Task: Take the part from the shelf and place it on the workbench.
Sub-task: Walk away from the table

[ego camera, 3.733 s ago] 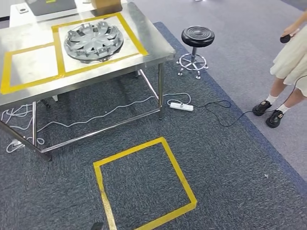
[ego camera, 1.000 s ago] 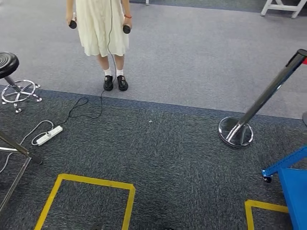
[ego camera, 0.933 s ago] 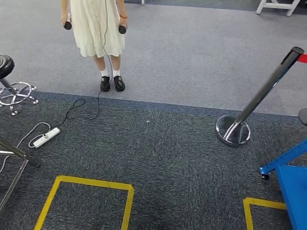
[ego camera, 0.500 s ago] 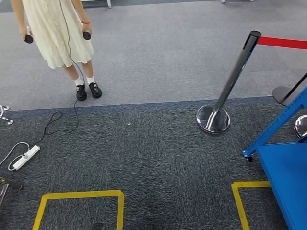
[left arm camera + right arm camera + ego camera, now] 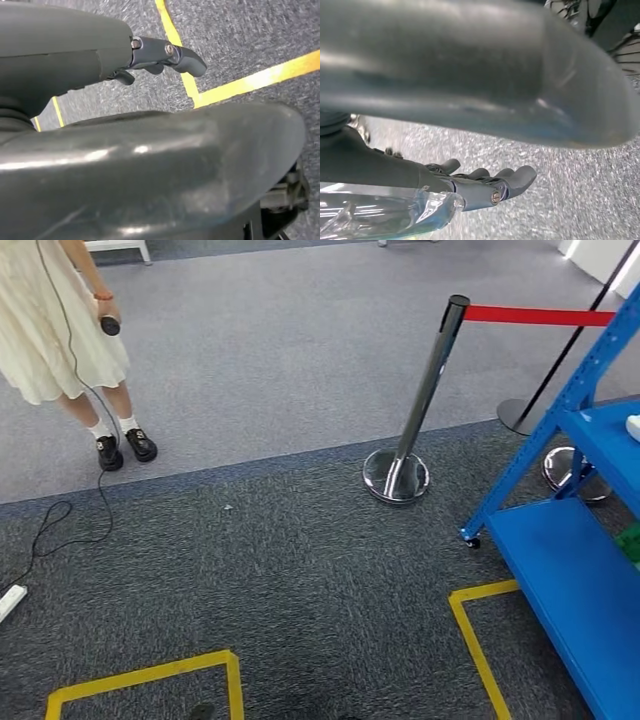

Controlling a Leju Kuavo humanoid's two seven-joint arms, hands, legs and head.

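Note:
The blue metal shelf (image 5: 581, 580) stands at the right edge of the head view, its lower board bare. A small white thing (image 5: 634, 427) lies on its upper board and a green thing (image 5: 630, 543) shows at the frame edge; I cannot tell what either is. My left hand (image 5: 113, 55) hangs over the carpet with its fingers (image 5: 177, 52) stretched out and nothing in it. My right hand (image 5: 433, 180) hangs the same way, fingers (image 5: 508, 180) straight and apart from the thumb, holding nothing.
A chrome stanchion (image 5: 415, 410) with a red belt (image 5: 528, 315) stands left of the shelf. A person (image 5: 53, 330) in a pale dress stands far left with a cable (image 5: 68, 530) trailing on the floor. Yellow tape squares (image 5: 475, 640) mark the dark carpet.
The camera has turned right. The workbench with the wheel cover, the stool and most of the power strip have slid out to the left; the stanchion and the blue shelf have come in.

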